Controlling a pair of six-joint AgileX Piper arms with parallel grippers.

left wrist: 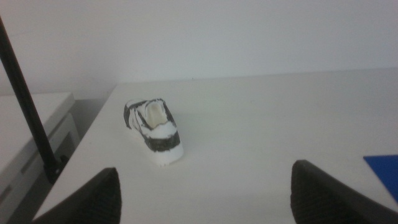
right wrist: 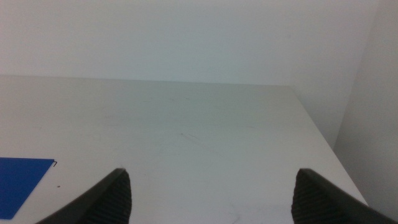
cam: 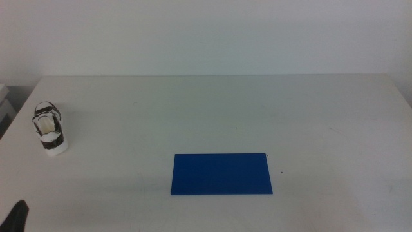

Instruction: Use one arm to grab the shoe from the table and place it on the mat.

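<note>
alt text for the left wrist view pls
A small white and black shoe stands alone on the white table, ahead of the open left gripper. A corner of the blue mat shows at the picture's edge.

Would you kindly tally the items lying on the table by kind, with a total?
Shoe: 1
Mat: 1
Total: 2
</note>
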